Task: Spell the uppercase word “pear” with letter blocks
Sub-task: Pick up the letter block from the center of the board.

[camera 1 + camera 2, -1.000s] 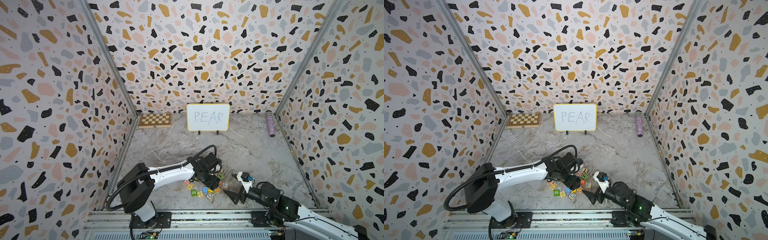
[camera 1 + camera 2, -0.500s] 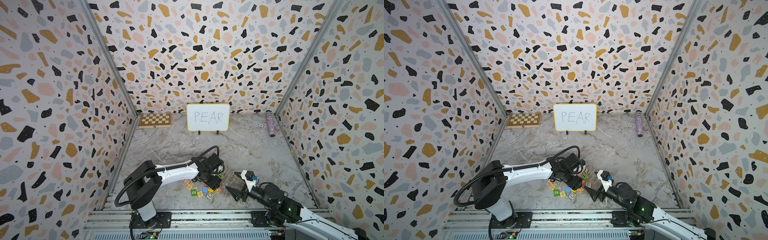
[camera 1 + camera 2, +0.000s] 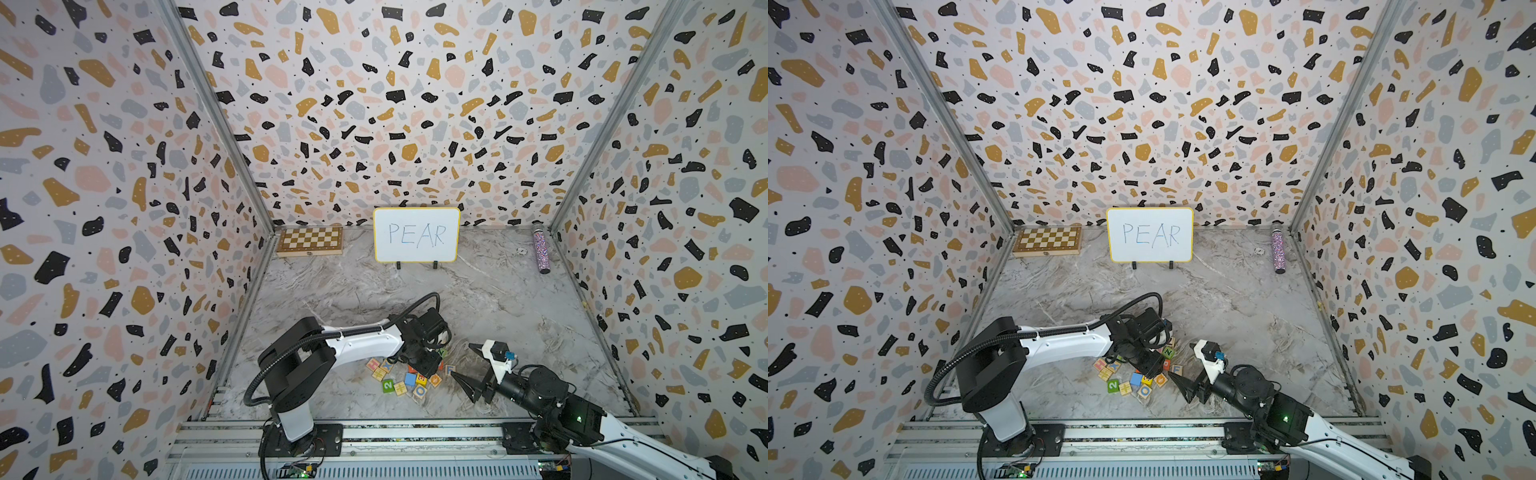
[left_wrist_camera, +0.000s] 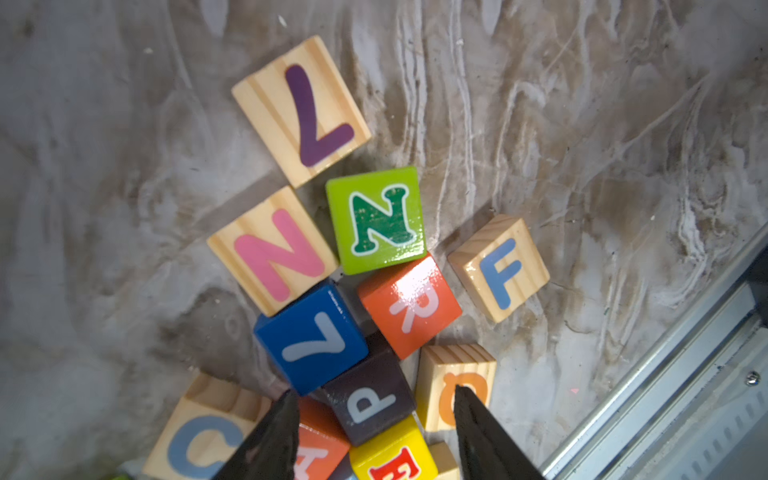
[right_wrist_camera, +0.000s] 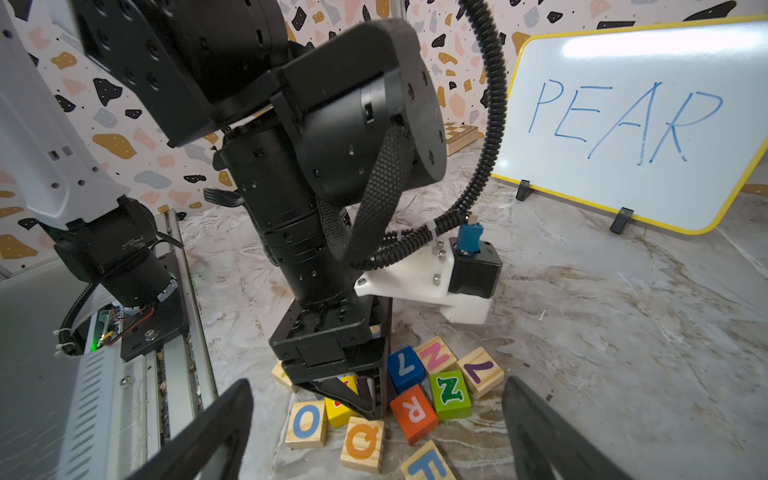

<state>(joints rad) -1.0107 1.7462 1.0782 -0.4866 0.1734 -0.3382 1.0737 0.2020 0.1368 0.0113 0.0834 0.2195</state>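
The black P block point(image 4: 370, 403), within the block cluster point(image 3: 410, 379) at lower centre of both top views, sits between the parted jaws of the left gripper point(image 4: 374, 390), with a gap on each side. Orange A point(image 4: 320, 451) and yellow E point(image 4: 395, 459) adjoin it nearer the wrist, orange R point(image 4: 409, 305) and blue 7 point(image 4: 311, 338) beyond. The right gripper point(image 3: 461, 358), just right of the cluster, stands wide open. The whiteboard point(image 3: 415, 235), mid-frame, reads PEAR.
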